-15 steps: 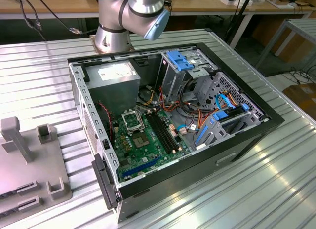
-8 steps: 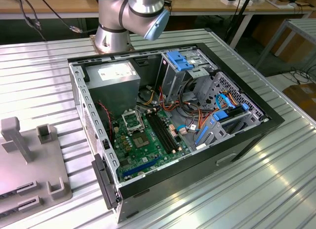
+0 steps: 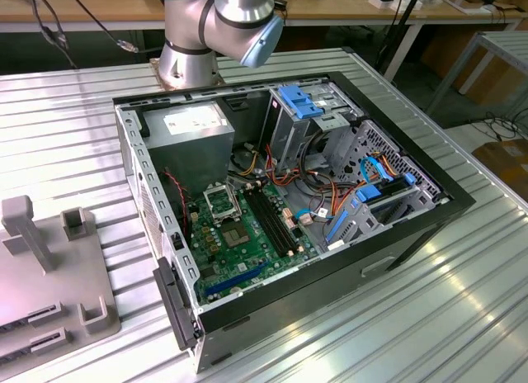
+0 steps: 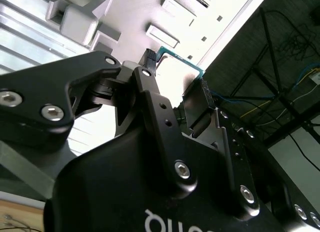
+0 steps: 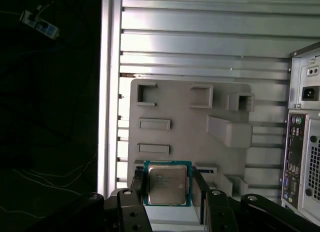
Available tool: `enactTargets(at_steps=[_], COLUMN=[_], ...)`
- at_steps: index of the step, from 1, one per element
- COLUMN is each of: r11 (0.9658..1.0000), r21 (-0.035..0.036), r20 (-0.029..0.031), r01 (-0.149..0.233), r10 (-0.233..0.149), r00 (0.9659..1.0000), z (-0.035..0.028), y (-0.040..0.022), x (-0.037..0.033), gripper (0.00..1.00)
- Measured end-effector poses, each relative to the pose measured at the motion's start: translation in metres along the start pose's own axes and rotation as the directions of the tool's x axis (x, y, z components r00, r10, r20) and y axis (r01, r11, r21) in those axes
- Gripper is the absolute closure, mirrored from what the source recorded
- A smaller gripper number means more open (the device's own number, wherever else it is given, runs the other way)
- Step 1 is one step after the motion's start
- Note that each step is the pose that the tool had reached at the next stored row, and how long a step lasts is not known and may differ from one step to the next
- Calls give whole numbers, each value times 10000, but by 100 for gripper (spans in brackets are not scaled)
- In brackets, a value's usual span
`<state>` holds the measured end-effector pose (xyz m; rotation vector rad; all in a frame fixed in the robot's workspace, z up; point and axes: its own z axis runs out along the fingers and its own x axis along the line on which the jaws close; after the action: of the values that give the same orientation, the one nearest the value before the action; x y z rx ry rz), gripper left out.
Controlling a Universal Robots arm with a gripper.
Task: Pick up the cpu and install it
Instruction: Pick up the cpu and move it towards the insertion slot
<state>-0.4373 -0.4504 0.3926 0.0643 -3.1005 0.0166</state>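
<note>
The cpu (image 5: 167,184), a flat square chip with a silver-grey face and a green rim, is clamped between my gripper's (image 5: 168,192) two black fingers (image 5: 137,186). It hangs above the grey fixture plate (image 5: 190,117). In the second wrist view the cpu's green edge (image 4: 180,59) sticks out past the fingertips of the gripper (image 4: 177,77). In the exterior view the silver-framed socket (image 3: 221,203) sits on the green motherboard (image 3: 247,243) inside the open computer case (image 3: 165,234). The arm's base (image 3: 190,53) stands behind the case.
The grey fixture plate (image 3: 49,267) with raised blocks and slots lies on the ribbed metal table (image 3: 396,317), at the exterior view's left of the case. The case's rear panel (image 5: 305,142) is beside the plate. Drive cages and cables (image 3: 363,185) crowd the case.
</note>
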Motion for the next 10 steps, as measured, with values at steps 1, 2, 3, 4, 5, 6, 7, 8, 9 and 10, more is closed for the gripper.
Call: enactTargets(at_steps=[1,2,3,4,5,6,7,8,9,10], r11=[10000,10000,10000,10000,10000,10000,10000,10000,10000,10000], r21=[-5,-10,-13,-19,-24,-32,-37,-44,-44,-45], r20=[-2,-3,-4,-6,-7,-6,-6,-7,-7,-7], r01=[0,1,1,1,1,1,2,2,2,2], r10=[0,-1,-1,-1,-1,-1,-2,-2,-2,-2], r00=[10000,10000,10000,10000,10000,10000,10000,10000,10000,10000], z=[-10,-23,-34,-51,-61,-71,-79,-85,-86,-86], y=[0,0,0,-1,-1,-1,-1,-1,-1,-1], x=[0,0,0,0,1,1,1,1,1,1], gripper=[53,53,53,53,53,53,53,53,53,53])
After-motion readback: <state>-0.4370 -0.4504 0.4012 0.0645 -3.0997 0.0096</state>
